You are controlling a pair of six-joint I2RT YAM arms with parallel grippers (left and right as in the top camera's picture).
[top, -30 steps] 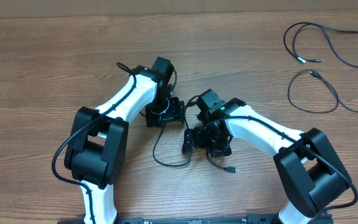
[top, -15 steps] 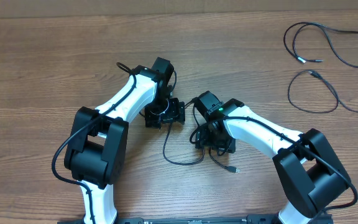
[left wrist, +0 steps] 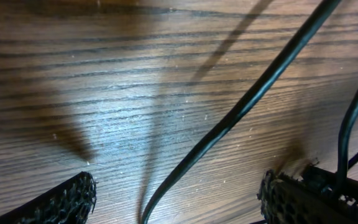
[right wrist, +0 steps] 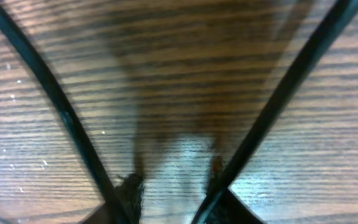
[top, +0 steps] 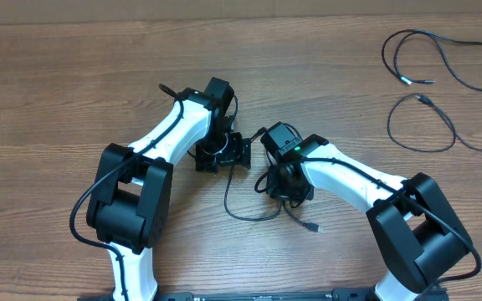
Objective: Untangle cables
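One thin black cable (top: 243, 212) lies looped on the wood between my two grippers, its plug tip (top: 312, 227) near the front. My left gripper (top: 222, 155) is open: its fingers (left wrist: 67, 202) stand wide apart, and a strand (left wrist: 247, 106) runs diagonally between them, touching neither. My right gripper (top: 284, 186) hovers low over the same cable. Its fingertips (right wrist: 130, 191) have only a narrow gap, with bare wood showing in it. One strand (right wrist: 55, 99) crosses its left finger and another (right wrist: 291, 81) runs along the inner edge of its right finger. Two more cables (top: 417, 58) (top: 425, 125) lie apart at the far right.
The two arms' white links and black elbows (top: 128, 196) (top: 417, 226) fill the front of the wooden table (top: 74, 92). The grippers are close together near the middle.
The right gripper's jaws have closed from wide to a narrow gap. The cable loop on the table has slid to the right. The left gripper has opened slightly.
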